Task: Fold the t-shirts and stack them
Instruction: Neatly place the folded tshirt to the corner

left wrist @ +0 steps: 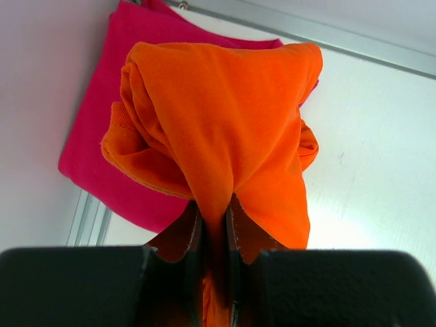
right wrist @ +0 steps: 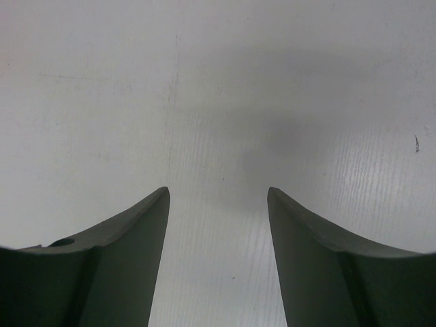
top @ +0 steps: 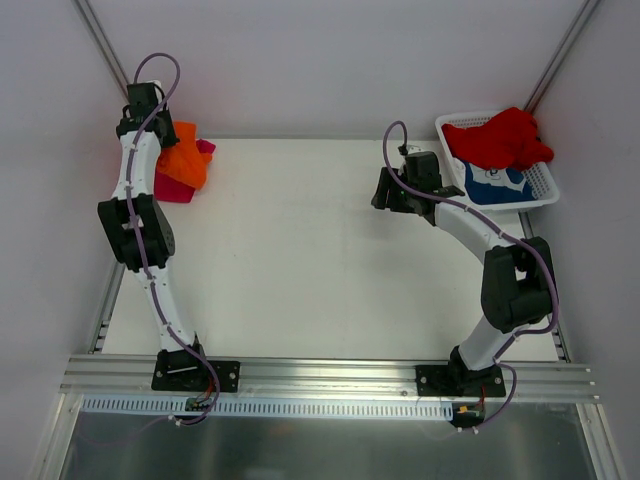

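Left tool pinches orange t-shirt — right tool gapes over white table.

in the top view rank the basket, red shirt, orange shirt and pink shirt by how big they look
1. white basket
2. red t-shirt
3. orange t-shirt
4. pink t-shirt, unsure: it lies mostly hidden under the orange one, so only its showing part ranks smallest

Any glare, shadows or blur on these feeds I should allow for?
Top external: even light, sharp throughout. Left wrist: bright glare patch on the table beside the orange t-shirt; left hand is dark and slightly soft. Right wrist: faint shadow ahead of the open right hand; the surface grain stays sharp.
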